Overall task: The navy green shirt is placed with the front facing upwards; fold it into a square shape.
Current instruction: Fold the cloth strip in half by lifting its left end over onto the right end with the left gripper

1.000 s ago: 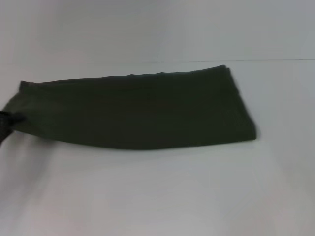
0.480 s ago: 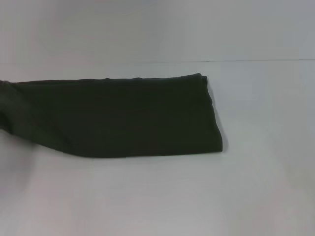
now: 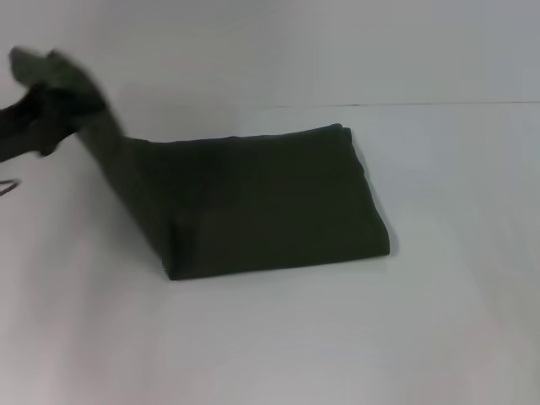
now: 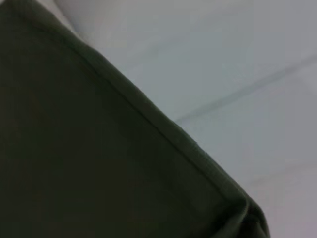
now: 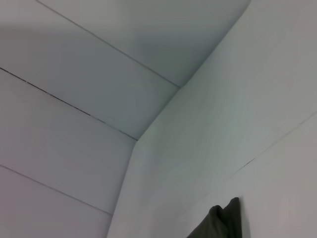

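Lifted since a moment ago, the shirt's [image 3: 270, 202] left end now hangs from the left gripper [image 3: 46, 93], clamped on the cloth above the table [image 3: 337, 337]. No lettering shows. Right gripper is out of view.

Soft, even light and soft focus are seen in all three views.

No glare is found on the pale table [image 3: 278, 337]; only a faint grey shadow is cast along the right edge of the navy green shirt [image 3: 270, 202]. Its dark cloth is rendered almost black, with fold detail lost. The left gripper [image 3: 38, 105] and the lifted shirt end are smeared by motion blur. In the left wrist view the cloth is out of focus, being very close.
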Controlling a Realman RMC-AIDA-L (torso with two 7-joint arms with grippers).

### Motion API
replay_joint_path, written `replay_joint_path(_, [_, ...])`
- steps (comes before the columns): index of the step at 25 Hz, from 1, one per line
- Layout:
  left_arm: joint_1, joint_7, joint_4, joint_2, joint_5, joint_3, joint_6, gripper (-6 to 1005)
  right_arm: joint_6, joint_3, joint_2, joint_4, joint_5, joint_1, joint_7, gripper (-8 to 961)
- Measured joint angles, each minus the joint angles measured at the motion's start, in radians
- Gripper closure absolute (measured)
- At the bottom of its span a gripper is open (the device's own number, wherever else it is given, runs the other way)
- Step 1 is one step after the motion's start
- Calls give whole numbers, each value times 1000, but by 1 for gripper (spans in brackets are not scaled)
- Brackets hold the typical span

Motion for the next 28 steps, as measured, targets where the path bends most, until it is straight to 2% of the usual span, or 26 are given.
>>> replay_joint_path(5, [-82,-2,13,-29,-1,93,-2,997,1,0,2,0,0,1,-2,99])
replay_joint_path(9, [-135,3,26,-69,-2,173,-43,997,3,0,4,0,0,2,-2,99])
replay_joint_path(12, [-163,8,38,-108,-2,241,-107,997,3,0,4,0,0,3,-2,99])
replay_joint_path(14, [-181,21,25,-125,-14,308,-173,997,3,0,4,0,1,3,-2,99])
replay_joint_path(15, [-191,27,7,-127,-24,344,-208,997,4,0,5,0,1,4,-2,99])
replay_joint_path(17, [-227,51,-73,-130,-69,482,-322,997,4,0,6,0,1,7,-2,98])
replay_joint_path(22, [-269,90,-167,-135,-155,700,-475,997,5,-4,7,2,-4,12,1,98])
replay_joint_path(28, [-278,136,-181,-132,-227,897,-505,968,9,-5,7,14,-13,15,1,98])
